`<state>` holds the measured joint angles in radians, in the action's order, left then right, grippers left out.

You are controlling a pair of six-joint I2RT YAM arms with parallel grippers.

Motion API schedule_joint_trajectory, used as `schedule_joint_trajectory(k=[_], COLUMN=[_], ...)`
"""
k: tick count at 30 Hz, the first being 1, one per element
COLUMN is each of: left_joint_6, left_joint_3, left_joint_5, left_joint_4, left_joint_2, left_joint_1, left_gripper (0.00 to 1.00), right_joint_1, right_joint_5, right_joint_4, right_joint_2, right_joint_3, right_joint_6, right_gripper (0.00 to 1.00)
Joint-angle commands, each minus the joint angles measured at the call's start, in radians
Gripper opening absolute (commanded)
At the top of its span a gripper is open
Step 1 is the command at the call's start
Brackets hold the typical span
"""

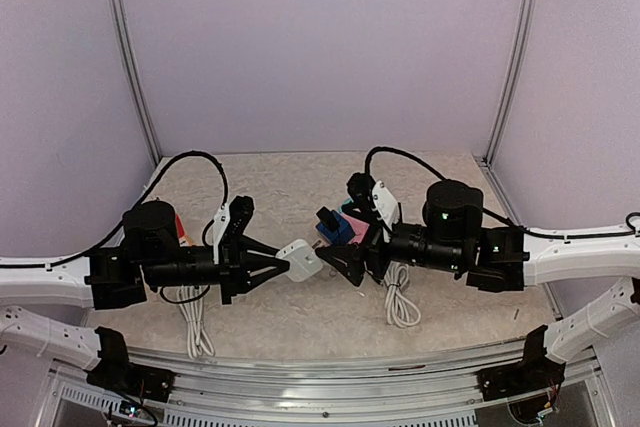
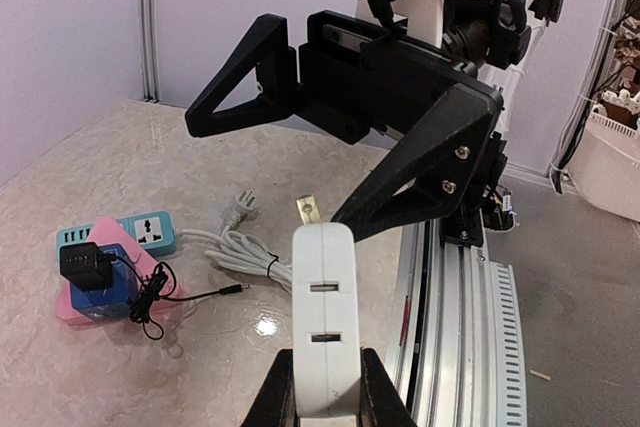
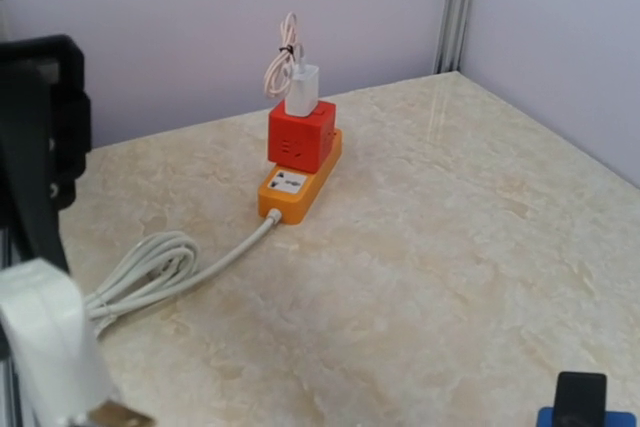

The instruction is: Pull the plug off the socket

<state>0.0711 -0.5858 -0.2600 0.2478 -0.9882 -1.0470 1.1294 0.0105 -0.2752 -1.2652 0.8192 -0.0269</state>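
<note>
The top view looks down from high behind the near edge onto the whole table (image 1: 300, 322), with the white plug (image 1: 300, 260) mid-frame. The left wrist view sits close behind the white plug, facing right past it. The right wrist view faces left, with the white plug close at its lower left corner. All three views share it.

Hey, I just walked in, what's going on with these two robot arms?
The left gripper is clamped on a white adapter, holding it in the air between the arms with its metal prong bare. The right gripper is open beside the prong end, gripping nothing. An orange power strip and a teal power strip lie on the table.
</note>
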Motion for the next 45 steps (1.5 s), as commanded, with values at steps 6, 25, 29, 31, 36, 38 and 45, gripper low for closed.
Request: schedule_joint_trajectory(k=[6, 25, 29, 31, 36, 38, 45], left_joint_6=[-0.011, -0.025, -0.031, -0.044, -0.115, -0.126, -0.131], left_joint_3=[-0.028, -0.035, -0.037, -0.042, -0.053, -0.043, -0.046], left_joint_5=[-0.074, -0.155, -0.151, -0.145, -0.113, -0.095, -0.092], left_joint_4=[0.047, 0.041, 0.028, -0.002, -0.121, -0.137, -0.126], left_joint_2=[-0.009, 0.040, 0.045, 0.050, 0.079, 0.097, 0.093], left_joint_1=[-0.019, -0.021, -0.022, -0.022, -0.020, -0.021, -0.020], left_gripper=[0.00, 0.00, 0.00, 0.00, 0.00, 0.00, 0.00], right_joint_1=[0.010, 0.009, 0.011, 0.011, 0.012, 0.011, 0.076], right_joint_5=[0.012, -0.047, -0.050, -0.026, 0.020, -0.018, -0.146], right_joint_4=[0.007, -0.019, -0.007, 0.022, 0.109, 0.125, 0.089], right_joint_2=[-0.030, -0.063, -0.037, -0.010, 0.099, 0.139, 0.135], right_joint_3=[0.034, 0.023, 0.013, 0.008, -0.026, -0.046, -0.042], right_joint_6=[0.006, 0.005, 0.011, 0.015, 0.050, 0.042, 0.003], right_gripper=[1.00, 0.99, 0.99, 0.98, 0.98, 0.98, 0.87])
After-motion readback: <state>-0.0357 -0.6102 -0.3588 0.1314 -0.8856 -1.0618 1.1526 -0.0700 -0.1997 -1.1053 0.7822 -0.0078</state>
